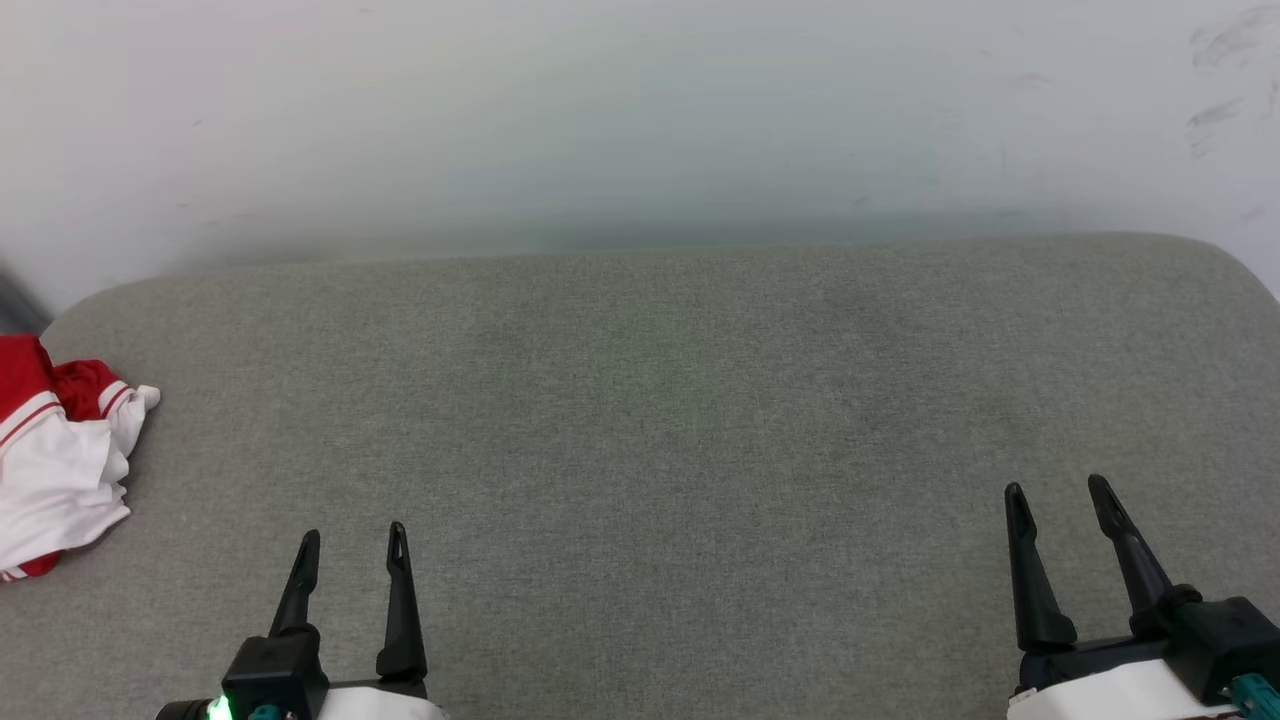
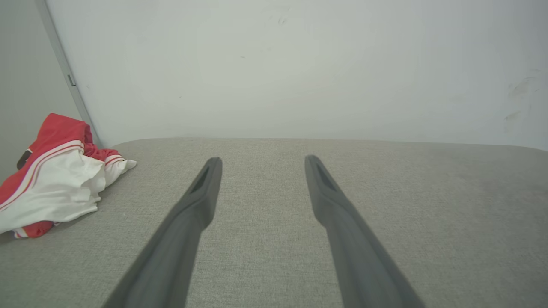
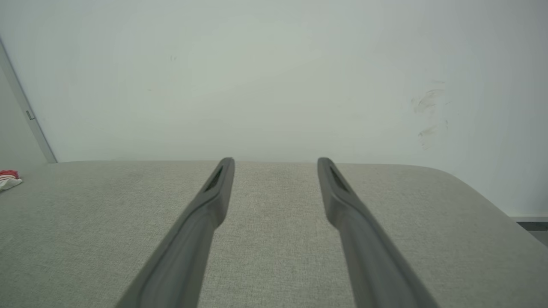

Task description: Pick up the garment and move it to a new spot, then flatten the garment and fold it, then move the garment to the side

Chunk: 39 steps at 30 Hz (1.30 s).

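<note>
Grippers sit nearest, one toward each near corner, both low over the grey upholstered surface [image 1: 640, 420] and pointing toward the far side. The left gripper [image 1: 354, 531] has its two dark fingers [image 1: 401, 600] spread, bare fabric showing between them, and holds nothing; the right gripper [image 1: 1056, 484] is likewise spread and empty. This reads as a ready pose: arms apart, jaws parted, committed to nothing, which suits a task whose first step, the pick-up, is not yet begun.

Beyond the fingertips the middle of the surface lies bare, a broad stretch that would serve as the new spot for flattening and folding. The garment [image 1: 60, 460] lies at the left edge of the surface, a little farther back than the left gripper, well apart from both and much nearer the left one. It is bunched in a loose heap, white sleeve cloth on top, red cloth behind and beneath, striped trim along a seam. Crumpled so, I judge it will sag and open when lifted, so a pinch on a high fold by the left gripper seems the natural start.

Farthest back, a pale wall [image 1: 640, 120] rises just behind the surface, faintly scuffed at its right
</note>
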Motion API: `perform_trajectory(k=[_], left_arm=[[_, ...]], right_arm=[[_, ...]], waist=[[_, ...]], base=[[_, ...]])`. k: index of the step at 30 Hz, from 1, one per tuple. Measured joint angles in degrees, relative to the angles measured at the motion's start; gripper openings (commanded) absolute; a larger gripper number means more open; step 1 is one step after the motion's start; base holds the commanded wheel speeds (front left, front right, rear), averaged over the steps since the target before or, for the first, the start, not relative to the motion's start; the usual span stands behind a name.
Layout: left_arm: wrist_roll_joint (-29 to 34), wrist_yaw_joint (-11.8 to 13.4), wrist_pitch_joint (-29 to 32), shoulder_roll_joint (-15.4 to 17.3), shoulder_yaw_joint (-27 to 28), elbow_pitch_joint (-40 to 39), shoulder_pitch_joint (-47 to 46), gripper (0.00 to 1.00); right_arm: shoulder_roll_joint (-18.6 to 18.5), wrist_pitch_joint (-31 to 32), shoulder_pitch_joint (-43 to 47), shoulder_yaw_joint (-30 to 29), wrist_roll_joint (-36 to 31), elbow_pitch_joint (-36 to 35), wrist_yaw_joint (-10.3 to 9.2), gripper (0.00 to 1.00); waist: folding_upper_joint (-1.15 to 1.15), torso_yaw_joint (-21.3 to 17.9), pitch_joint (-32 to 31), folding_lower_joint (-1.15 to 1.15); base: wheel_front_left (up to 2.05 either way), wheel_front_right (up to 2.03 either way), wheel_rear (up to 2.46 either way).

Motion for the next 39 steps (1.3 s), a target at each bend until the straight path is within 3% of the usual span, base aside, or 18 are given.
perform_trajectory(k=[21,39], left_arm=[[-0.67,-0.4,-0.01,-0.01,0.76,0.79,-0.29,1.0],[-0.99,-0.32,-0.01,0.01,4.2,1.24,-0.18,1.0]], right_arm=[[0.0,-0.01,0.08,0.42,0.38,0.29,0.0,1.0],[0.0,-0.01,1.13,1.24,-0.4,-0.46,0.0,1.0]], waist=[[0.0,1.25,0.24,0.0],[0.0,12.24,-0.3,0.0]], base=[[0.0,0.0,0.0],[0.0,0.0,0.0]])
